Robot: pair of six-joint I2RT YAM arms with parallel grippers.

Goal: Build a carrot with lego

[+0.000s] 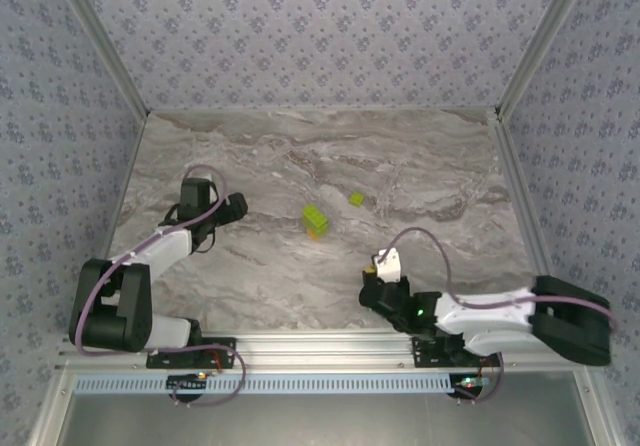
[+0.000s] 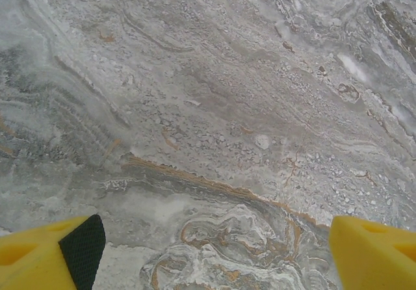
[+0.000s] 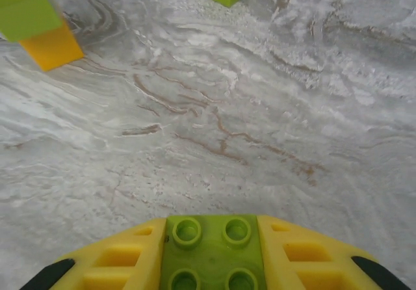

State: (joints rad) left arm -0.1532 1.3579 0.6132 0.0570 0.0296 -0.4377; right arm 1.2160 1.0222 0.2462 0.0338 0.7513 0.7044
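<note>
1. The surface [image 1: 300, 156] is broad and marbled. The pieces sit in its middle, between the two arms, a spot either arm looks able to reach.
2. The right arm [image 1: 490, 314] is folded low along the near edge. Its forearm runs left and its wrist turns toward the far left, which lines it up on the build.
3. The left arm [image 1: 150, 251] comes up from the near left corner with the elbow bent. Its head points right toward the middle and is well apart from the bricks.
4. The carrot [image 1: 316, 221] sits at centre, lime green joined to orange, with the orange at its near end. I cannot tell whether it stands upright or lies flat. It is to the far left of the right arm's tip, with clear surface between them.
5. The left end effector [image 2: 214, 251] is released, its yellow fingers wide apart over bare surface. My read is that it is parked out of the way, ready to steady the build if needed.
6. The right end effector [image 1: 383, 266] is grasping a green brick [image 3: 211, 254]. The brick is pinched by its sides with the studs toward the wrist camera. That grip looks chosen so the brick can be carried over and pressed on.
7. A loose brick [image 1: 356, 198], small and lime green, lies just far right of the carrot without touching it. It is probably waiting its turn.
</note>
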